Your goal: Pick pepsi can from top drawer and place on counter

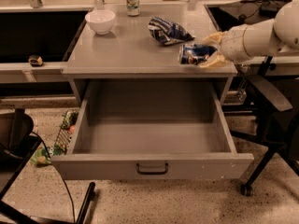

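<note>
1. Camera view, right of centre: the gripper [210, 50] clamps the pepsi can [192, 54] sideways between its jaws, over the counter [131, 50] at its front-right edge.
2. Risk: released sideways there, the can may roll off into the open top drawer [149, 164].

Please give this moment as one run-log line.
stage: placing | gripper: shut on pepsi can, over counter front edge | pepsi can: on its side, out of top drawer | top drawer: open

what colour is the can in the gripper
The pepsi can is blue with white and red markings, in the gripper over the counter, right side; camera view.
</note>
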`<action>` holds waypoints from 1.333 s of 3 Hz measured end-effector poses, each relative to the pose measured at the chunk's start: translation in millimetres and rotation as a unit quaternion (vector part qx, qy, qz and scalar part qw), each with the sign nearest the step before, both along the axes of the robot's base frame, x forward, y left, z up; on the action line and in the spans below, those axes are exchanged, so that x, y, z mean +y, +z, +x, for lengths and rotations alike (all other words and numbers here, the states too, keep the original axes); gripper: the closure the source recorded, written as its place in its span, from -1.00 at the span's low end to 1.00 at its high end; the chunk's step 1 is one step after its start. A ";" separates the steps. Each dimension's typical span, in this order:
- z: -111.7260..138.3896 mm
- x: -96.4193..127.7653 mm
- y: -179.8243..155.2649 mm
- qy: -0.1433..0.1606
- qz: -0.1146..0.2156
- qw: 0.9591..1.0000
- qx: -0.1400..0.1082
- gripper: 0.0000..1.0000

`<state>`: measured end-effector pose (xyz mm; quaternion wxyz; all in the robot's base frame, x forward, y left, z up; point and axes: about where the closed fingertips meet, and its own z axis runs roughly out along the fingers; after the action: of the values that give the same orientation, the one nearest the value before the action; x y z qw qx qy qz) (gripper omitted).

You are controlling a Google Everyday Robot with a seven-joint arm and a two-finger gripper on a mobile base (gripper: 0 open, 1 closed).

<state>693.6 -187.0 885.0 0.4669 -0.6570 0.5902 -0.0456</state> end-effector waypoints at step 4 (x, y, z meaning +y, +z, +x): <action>89.7 -19.2 -13.3 -0.085 0.101 0.989 0.067 -0.30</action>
<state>783.4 -206.2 871.7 0.4850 -0.5555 0.6752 0.0190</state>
